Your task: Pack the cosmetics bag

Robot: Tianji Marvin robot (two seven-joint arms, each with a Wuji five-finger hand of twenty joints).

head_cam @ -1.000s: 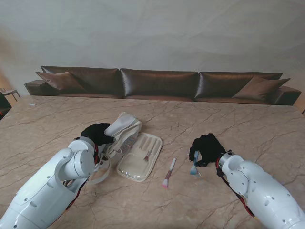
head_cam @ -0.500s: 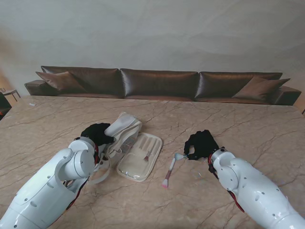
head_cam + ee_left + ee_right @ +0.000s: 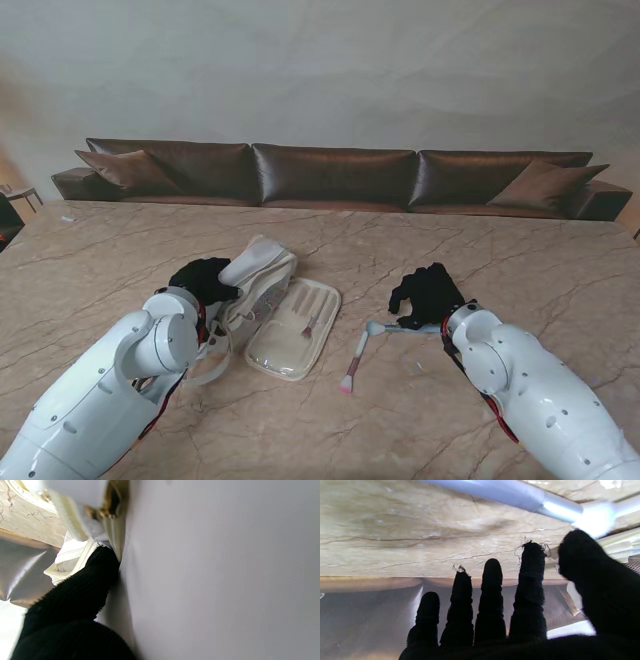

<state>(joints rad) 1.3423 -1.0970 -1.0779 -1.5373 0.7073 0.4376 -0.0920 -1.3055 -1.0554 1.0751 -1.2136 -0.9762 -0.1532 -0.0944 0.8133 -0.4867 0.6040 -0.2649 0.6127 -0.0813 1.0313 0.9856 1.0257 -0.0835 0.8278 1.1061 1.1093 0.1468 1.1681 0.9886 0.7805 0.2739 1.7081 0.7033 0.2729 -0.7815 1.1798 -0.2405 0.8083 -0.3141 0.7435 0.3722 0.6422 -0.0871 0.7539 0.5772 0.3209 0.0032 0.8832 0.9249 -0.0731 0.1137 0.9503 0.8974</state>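
— Where is the cosmetics bag [image 3: 262,282], and what is my left hand [image 3: 203,279] doing?

— The cream bag lies open left of the worktop's [image 3: 520,262] middle, its clear-windowed flap [image 3: 296,327] spread toward me. Your left hand, gloved in black, is clenched on the bag's raised side; the left wrist view shows a finger [image 3: 100,567] pressed at the zipper edge.

— And my right hand [image 3: 428,296]?

— Released, fingers [image 3: 492,585] half open and curved, grasping nothing. A blue-handled brush [image 3: 392,328] lies on the worktop just beside it, on its near side. A pink brush [image 3: 354,362] rests between that brush and the bag, nearer to me.
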